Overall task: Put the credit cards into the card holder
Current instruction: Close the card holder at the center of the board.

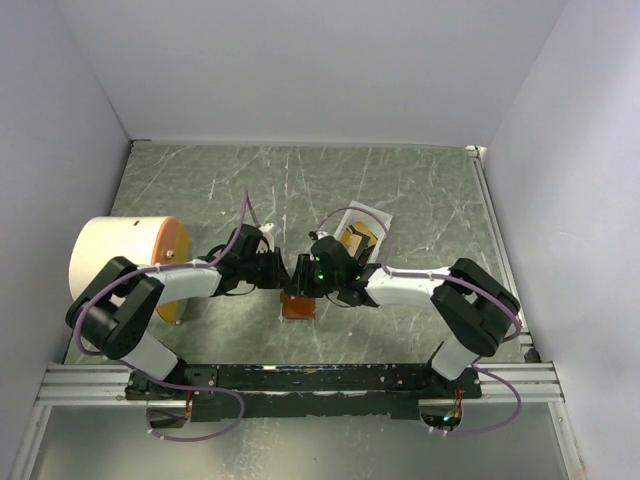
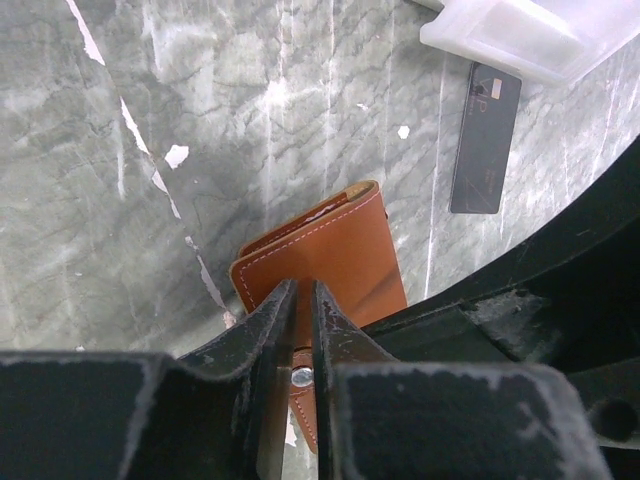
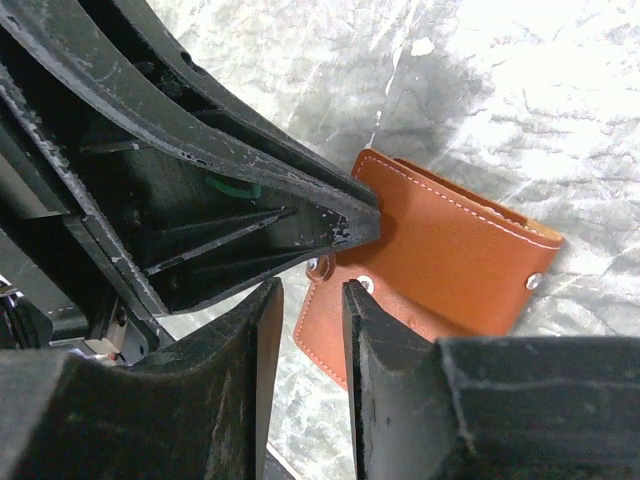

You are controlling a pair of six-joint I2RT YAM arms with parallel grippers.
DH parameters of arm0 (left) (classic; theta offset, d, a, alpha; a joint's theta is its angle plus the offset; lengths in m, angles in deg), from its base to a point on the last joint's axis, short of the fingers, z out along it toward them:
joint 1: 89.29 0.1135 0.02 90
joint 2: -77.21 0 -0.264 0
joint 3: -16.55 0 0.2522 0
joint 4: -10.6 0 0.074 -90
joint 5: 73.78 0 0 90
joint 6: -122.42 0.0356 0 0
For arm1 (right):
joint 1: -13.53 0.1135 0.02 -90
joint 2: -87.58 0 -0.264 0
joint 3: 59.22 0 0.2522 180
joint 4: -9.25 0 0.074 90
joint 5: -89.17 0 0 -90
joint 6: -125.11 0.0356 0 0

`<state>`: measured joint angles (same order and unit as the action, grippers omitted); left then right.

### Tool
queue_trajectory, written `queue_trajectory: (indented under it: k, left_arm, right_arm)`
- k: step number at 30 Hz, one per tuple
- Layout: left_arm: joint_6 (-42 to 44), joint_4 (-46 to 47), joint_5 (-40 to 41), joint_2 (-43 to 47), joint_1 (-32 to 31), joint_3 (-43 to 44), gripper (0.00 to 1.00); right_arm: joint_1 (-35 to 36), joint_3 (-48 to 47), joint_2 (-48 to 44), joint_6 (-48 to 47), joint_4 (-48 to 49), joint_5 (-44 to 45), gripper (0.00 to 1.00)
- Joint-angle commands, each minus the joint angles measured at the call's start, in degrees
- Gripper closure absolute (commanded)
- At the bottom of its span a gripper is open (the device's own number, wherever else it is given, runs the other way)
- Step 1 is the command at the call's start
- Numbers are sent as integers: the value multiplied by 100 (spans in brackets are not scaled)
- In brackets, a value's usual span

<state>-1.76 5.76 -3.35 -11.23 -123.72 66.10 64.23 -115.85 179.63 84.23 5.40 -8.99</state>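
The brown card holder (image 1: 299,306) lies unsnapped on the table between the two arms. In the left wrist view its back (image 2: 335,250) faces up and the flap with a pale snap shows below the fingers. My left gripper (image 2: 300,291) is shut, its tips down on the holder's near edge; it also shows in the right wrist view (image 3: 355,222). My right gripper (image 3: 305,290) is slightly open and empty, straddling the edge of the flap (image 3: 330,320). A dark credit card (image 2: 486,138) lies flat beside the white tray (image 2: 520,35). Tan-orange cards (image 1: 358,240) sit in that tray.
A big white cylinder with an orange end (image 1: 125,262) stands at the left next to my left arm. The white tray (image 1: 380,222) is just behind my right gripper. Pale walls close off the marbled table on three sides.
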Motion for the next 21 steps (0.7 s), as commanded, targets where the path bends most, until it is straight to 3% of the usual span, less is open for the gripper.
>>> queue_trajectory:
  k: [1, 11, 21]
  left_arm:
    - [-100, 152, -33, 24, 36, -96, 78]
    - [-140, 165, -43, -57, 33, -88, 79]
    - [-116, 140, -51, -92, 33, -55, 79]
  right_arm:
    - [20, -242, 217, 63, 43, 86, 69]
    - [22, -311, 460, 122, 162, 35, 74]
    - [19, -302, 507, 124, 292, 4, 85]
